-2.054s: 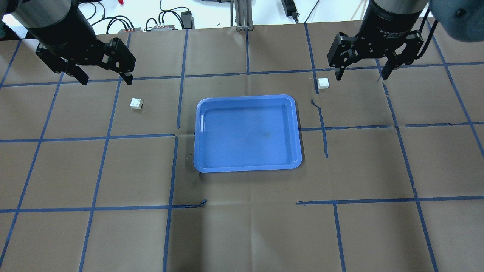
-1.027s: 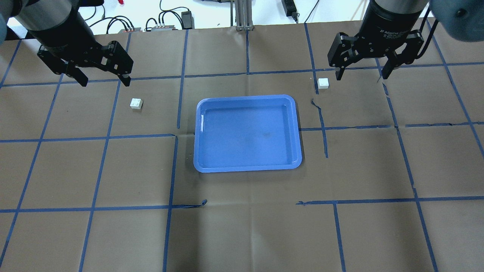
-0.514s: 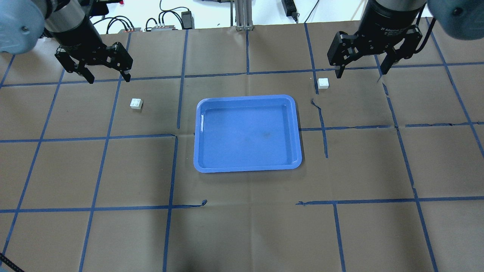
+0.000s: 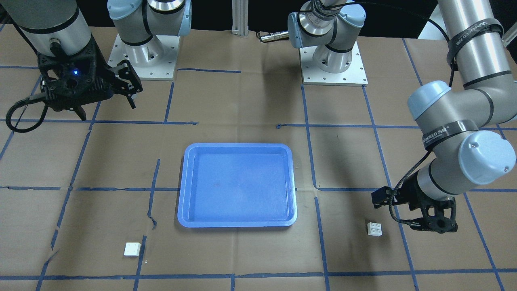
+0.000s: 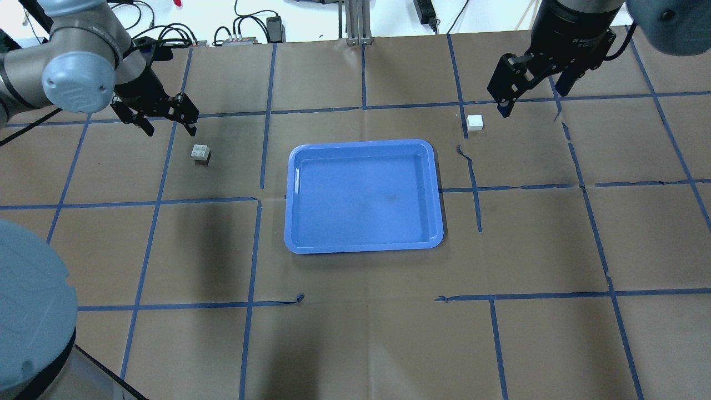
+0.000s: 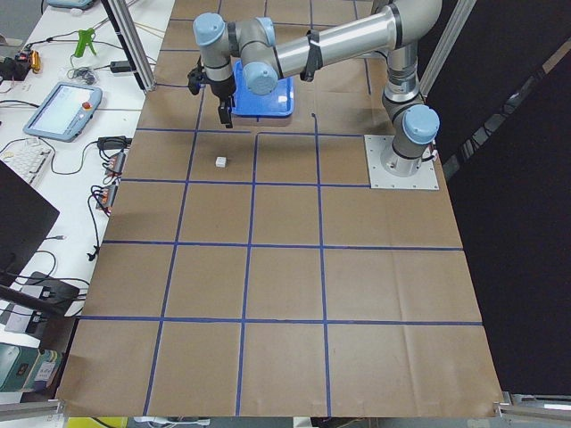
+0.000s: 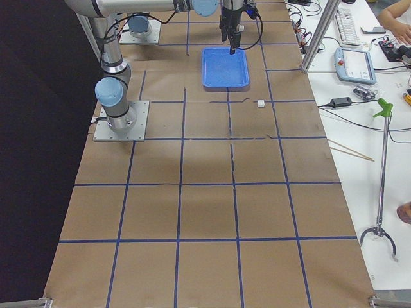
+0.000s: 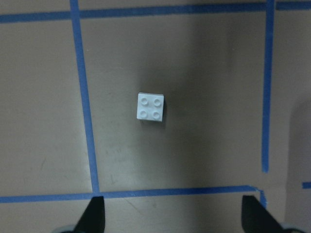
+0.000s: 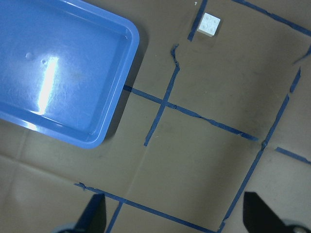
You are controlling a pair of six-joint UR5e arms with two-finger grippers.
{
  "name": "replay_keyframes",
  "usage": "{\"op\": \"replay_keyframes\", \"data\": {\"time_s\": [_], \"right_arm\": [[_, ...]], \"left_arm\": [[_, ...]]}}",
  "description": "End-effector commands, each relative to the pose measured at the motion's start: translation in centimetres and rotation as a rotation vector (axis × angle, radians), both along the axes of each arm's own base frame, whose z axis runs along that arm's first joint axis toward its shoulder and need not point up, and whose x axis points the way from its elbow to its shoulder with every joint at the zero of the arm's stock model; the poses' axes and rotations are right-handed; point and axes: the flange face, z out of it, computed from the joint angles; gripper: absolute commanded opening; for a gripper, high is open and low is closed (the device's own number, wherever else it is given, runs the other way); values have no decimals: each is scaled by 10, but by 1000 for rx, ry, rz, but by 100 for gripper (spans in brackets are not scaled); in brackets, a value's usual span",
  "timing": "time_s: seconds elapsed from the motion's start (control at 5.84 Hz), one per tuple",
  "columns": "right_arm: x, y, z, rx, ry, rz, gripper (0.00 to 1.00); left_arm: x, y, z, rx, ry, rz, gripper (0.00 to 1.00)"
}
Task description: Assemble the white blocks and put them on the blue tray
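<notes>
The left gripper (image 5: 169, 128) hangs with its two black fingers (image 8: 95, 213) spread wide, holding nothing and touching nothing. In its wrist view the fingertips sit at the lower left and lower right of the frame. A small white square plastic block with four round studs (image 8: 150, 107) lies studs-up on the paper at mid-frame above them. In the overhead view this block (image 5: 200, 151) rests just below the gripper, in the upper left of the frame.

The right gripper (image 5: 530, 100) is also spread wide and empty, in the upper right of the overhead view. A second white block (image 5: 474, 122) of the same kind lies on the table just to the left of it and a little lower. In the right wrist view this block (image 9: 210, 24) is at the top edge, with the finger pads (image 9: 95, 213) at the bottom corners.

A large blue rectangular plastic tray with rounded corners and a shallow rim (image 5: 289, 194) sits at the centre of the overhead view between the two blocks, well apart from each.

The table is covered in brown paper marked with a grid of blue tape (image 5: 361, 333). Black cables and adapters (image 5: 244, 33) lie on the white bench beyond the top edge. In the right side view, a teach pendant (image 7: 356, 64) rests on the bench in the upper right of the frame.
</notes>
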Motion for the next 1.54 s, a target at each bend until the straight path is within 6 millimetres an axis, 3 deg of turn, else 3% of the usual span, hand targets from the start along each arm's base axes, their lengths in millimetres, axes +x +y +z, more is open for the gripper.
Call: {"op": "replay_keyframes", "data": {"time_s": [0.0, 0.34, 0.51, 0.68, 0.86, 1.03, 1.37], "right_arm": [[-1, -1, -1, 9, 3, 380, 100], [-4, -26, -13, -6, 8, 617, 100], [-5, -46, -13, -11, 12, 744, 100], [-5, -72, -11, -18, 17, 835, 100], [-5, -93, -13, -21, 19, 948, 100], [-5, -107, -26, -9, 13, 1116, 100], [-28, -122, -49, 17, -5, 1228, 100]], "left_arm": [[7, -3, -70, 24, 15, -43, 98], [5, -7, -87, 18, 34, -45, 97], [5, -17, -104, -27, 37, -47, 97], [5, -19, -105, -44, 33, -47, 97], [4, -19, -101, -50, 31, -49, 76], [1, -17, -93, -56, 32, -52, 42], [-1, -15, -85, -58, 37, -47, 10]]}}
